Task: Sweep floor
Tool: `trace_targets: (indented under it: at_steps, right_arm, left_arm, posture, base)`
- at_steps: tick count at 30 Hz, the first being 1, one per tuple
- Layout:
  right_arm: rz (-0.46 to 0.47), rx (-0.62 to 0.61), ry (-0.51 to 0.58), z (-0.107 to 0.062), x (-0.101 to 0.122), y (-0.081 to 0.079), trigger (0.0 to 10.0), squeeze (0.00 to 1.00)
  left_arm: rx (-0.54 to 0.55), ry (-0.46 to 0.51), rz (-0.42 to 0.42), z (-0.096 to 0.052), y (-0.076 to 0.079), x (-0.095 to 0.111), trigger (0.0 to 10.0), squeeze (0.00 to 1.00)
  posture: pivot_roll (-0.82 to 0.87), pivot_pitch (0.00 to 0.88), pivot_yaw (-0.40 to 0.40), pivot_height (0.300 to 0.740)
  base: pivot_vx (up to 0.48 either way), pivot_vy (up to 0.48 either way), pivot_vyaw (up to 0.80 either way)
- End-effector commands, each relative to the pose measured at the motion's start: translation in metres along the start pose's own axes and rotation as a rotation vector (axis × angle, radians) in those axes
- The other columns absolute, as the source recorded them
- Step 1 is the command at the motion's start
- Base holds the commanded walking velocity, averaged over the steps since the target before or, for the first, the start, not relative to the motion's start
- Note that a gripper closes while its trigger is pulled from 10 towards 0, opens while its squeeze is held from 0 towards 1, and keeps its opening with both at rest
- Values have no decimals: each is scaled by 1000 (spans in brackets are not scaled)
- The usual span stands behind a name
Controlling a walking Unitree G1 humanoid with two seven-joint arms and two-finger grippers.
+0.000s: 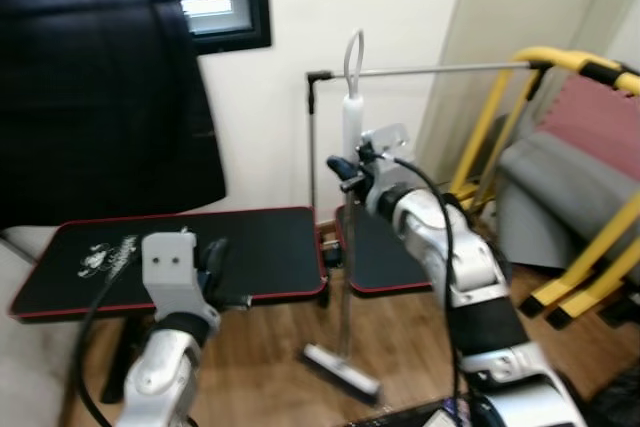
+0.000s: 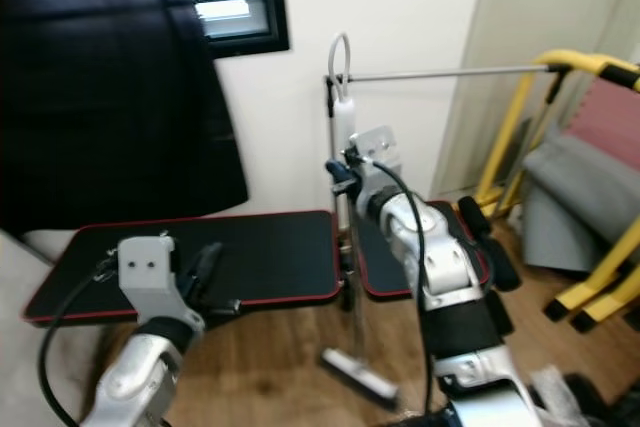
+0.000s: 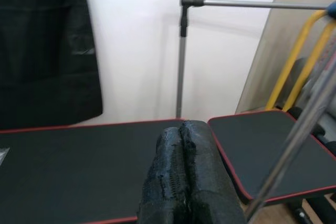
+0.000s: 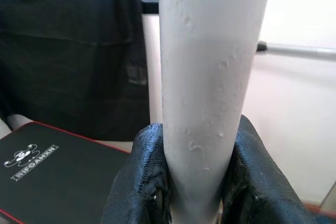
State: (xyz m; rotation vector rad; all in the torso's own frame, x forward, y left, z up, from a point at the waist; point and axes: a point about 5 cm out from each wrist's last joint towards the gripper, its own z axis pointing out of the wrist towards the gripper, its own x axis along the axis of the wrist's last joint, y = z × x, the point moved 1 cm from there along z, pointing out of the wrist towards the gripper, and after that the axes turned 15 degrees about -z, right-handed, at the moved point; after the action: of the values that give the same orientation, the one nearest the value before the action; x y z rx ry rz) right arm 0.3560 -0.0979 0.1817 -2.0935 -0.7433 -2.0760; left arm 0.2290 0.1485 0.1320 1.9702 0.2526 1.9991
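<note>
A broom stands upright before me, its white handle (image 1: 351,112) topped by a loop and its head (image 1: 341,370) resting on the wood floor (image 1: 270,367). My right gripper (image 1: 350,169) is shut on the broom handle (image 4: 202,93), fingers (image 4: 144,177) pressed on both sides of it. My left gripper (image 1: 216,267) is raised at lower left in front of the black table, shut with nothing in it; its two fingers (image 3: 184,177) lie pressed together. The broom's metal shaft (image 3: 294,140) crosses the left wrist view.
Two black red-edged tables (image 1: 260,252) stand against the white wall. A clothes rail (image 1: 440,71) runs behind the broom. A dark curtain (image 1: 100,77) hangs at left. A yellow frame (image 1: 580,67) with grey and pink cushions stands at right.
</note>
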Motion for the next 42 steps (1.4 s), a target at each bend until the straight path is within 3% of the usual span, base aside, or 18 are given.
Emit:
trace_targets:
  at_steps: [1, 9, 18, 24, 27, 29, 35, 39, 42]
  right_arm:
    - [-13, -37, 33, 5, 11, 6, 10000, 0]
    - [-23, -49, 33, 23, 16, 1, 10000, 0]
    - [37, -30, 40, 37, 21, -4, 10000, 0]
    - [-7, -143, 22, 46, 23, 7, 10000, 0]
    - [79, -216, 20, 52, 25, 12, 10000, 0]
    - [79, -216, 20, 52, 25, 12, 10000, 0]
    - [236, -273, 42, 57, 28, 18, 10000, 0]
    - [276, -318, 22, 58, 25, 22, 10000, 0]
    - [256, -338, -12, 58, 18, 20, 10000, 0]
  left_arm:
    - [-9, -27, -17, -3, 3, -4, 10000, 0]
    - [-12, -39, -17, -12, 9, -2, 10000, 0]
    - [-6, -50, -41, -23, 12, -1, 10000, 0]
    - [8, -56, -45, -31, 15, 2, 10000, 0]
    - [10, -58, -48, -35, 17, 5, 10000, 0]
    - [10, -58, -48, -35, 17, 5, 10000, 0]
    - [14, -64, -52, -41, 19, 7, 10000, 0]
    - [17, -67, -57, -44, 20, 8, 10000, 0]
    - [19, -69, -60, -47, 21, 10, 10000, 0]
  posture:
    - [-1, 70, -46, 740]
    - [12, 108, -53, 740]
    - [38, 142, -60, 740]
    - [49, 168, -60, 740]
    - [57, 201, -55, 740]
    - [57, 201, -55, 740]
    - [73, 222, -51, 740]
    - [77, 230, -53, 740]
    - [83, 238, -55, 740]
  base:
    - [300, 0, 0]
    - [286, 0, 0]
    - [58, 0, 0]
    - [0, 0, 0]
    - [0, 0, 0]
    - [0, 0, 0]
    - [0, 0, 0]
    - [0, 0, 0]
    - [0, 0, 0]
